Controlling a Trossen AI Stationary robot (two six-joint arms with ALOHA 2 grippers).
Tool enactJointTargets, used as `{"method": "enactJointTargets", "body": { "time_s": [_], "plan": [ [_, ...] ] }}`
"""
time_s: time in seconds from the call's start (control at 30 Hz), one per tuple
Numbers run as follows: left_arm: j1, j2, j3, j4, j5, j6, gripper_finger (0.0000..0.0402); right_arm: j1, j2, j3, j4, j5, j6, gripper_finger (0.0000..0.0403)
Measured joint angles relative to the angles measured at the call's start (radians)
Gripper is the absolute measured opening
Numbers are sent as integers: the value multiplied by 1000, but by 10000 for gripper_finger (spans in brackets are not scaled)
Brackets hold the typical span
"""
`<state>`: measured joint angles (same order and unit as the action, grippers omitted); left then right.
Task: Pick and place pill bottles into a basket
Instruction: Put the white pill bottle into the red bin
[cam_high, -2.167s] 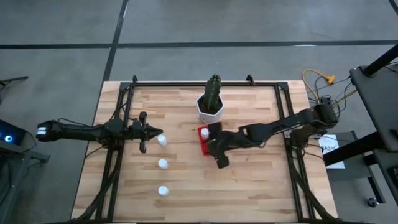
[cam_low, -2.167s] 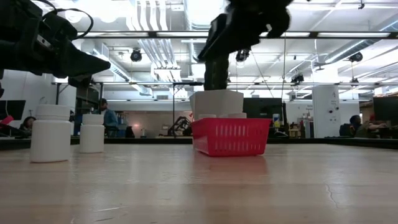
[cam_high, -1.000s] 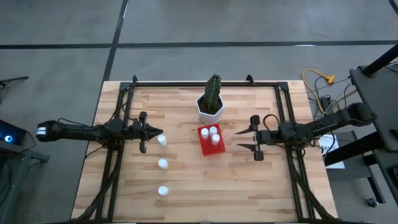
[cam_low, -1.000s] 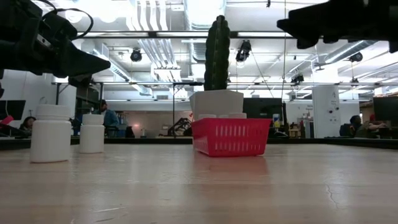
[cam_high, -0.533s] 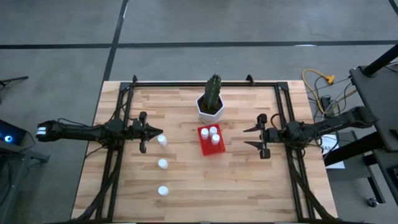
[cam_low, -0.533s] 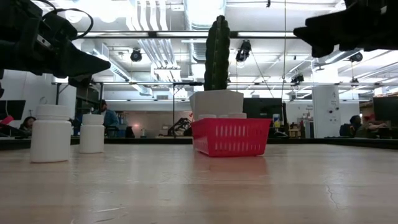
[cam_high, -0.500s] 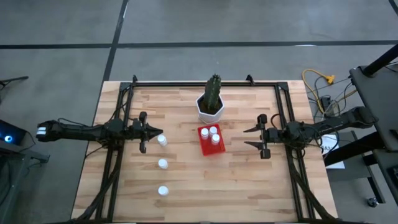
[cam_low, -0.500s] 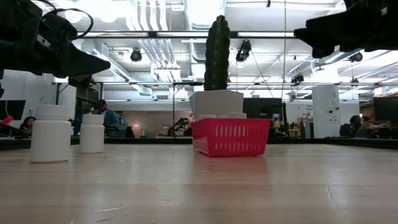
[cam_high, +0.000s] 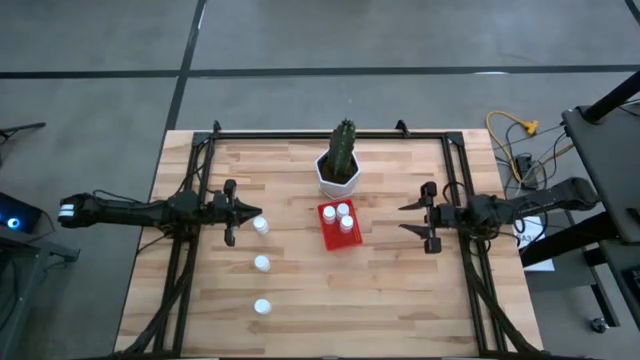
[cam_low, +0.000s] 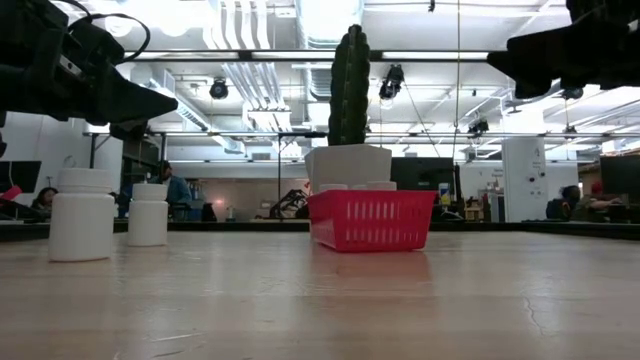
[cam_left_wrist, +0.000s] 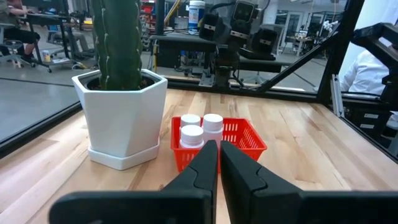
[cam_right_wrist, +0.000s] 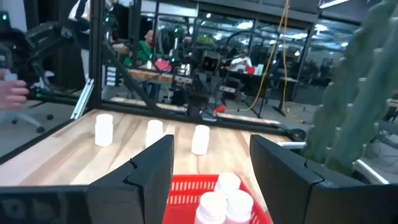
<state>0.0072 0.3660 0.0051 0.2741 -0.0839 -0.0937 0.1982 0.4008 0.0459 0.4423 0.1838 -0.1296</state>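
Note:
The red basket (cam_high: 329, 238) stands at the table's middle with three white pill bottles (cam_high: 338, 216) upright inside it; it also shows in the left wrist view (cam_left_wrist: 250, 140) and the low view (cam_low: 372, 221). Three more pill bottles (cam_high: 260, 226) (cam_high: 261, 263) (cam_high: 262, 306) stand on their bases in a row on the table's left half. My left gripper (cam_high: 246, 212) hovers shut at the left rail, beside the farthest of these bottles. My right gripper (cam_high: 402, 218) hangs open and empty, well right of the basket, its fingers (cam_right_wrist: 149, 168) pointing level at it.
A green cactus in a white hexagonal pot (cam_high: 339, 168) stands just behind the basket. Black frame rails (cam_high: 190, 250) run along the table's left and right sides. Bare wood lies between the basket and my right gripper. People sit in the room beyond.
My right gripper has drawn back from the basket toward the table's right edge, staying open and empty. The basket and all bottles have kept their places.

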Motion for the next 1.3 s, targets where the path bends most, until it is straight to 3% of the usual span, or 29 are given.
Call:
{"method": "enactJointTargets", "body": {
  "time_s": [0.37,1.0,1.3],
  "plan": [
    [0,0,0,0,0,-2,1,0,-117,-7,-147,2,26,201],
    [0,-1,0,137,0,-7,1,0,-139,-15,-208,1,31,201],
    [-1,24,0,136,4,-92,1,0,-252,-37,-240,-1,26,201]
  ]
}}
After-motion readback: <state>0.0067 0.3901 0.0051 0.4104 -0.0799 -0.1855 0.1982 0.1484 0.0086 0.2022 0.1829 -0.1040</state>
